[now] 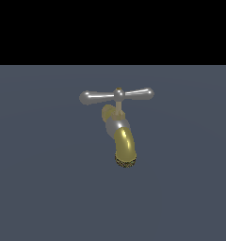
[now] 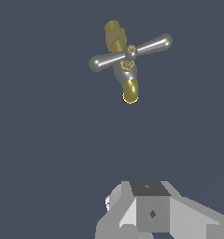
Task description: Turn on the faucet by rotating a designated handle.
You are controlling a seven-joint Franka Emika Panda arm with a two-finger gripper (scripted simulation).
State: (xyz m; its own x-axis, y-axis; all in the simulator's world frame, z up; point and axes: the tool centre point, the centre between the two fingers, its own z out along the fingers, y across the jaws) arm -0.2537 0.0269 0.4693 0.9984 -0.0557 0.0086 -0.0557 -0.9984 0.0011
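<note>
While nothing touches the tap, status as follows:

faucet: small tap (image 1: 120,136) standing on a flat dark grey-blue surface (image 1: 39,188), roughly mid-scene in the exterior view. Also seen from above in the wrist view (image 2: 125,65).

spout: curved shiny brass-yellow tube (image 1: 125,143), bending down toward the camera in the exterior view. Ends in a dark mesh tip (image 1: 126,162). Silver collar (image 1: 116,126) sits where the spout meets the body.

handle: slim silver crossbar (image 1: 117,95) with rounded bulbous ends, on top of the faucet. Small brass knob at its centre, thin brass stem below it. In the exterior view the bar runs nearly level, the end on the exterior view's right slightly higher than the one on the left. In the wrist view the bar (image 2: 130,52) lies diagonally across the brass body.

gripper: grey and white blocky housing (image 2: 151,210) and fingers show at the edge of the wrist view. Fingertips are in sight, but cannot tell how far apart the jaws stand or whether anything is between them. Not visible at all in the exterior view.

spacing: gripper housing is well apart from the faucet in the wrist view, with bare surface between them. No contact with handle or spout.

background: black band across the upper part of the exterior view above the surface.
</note>
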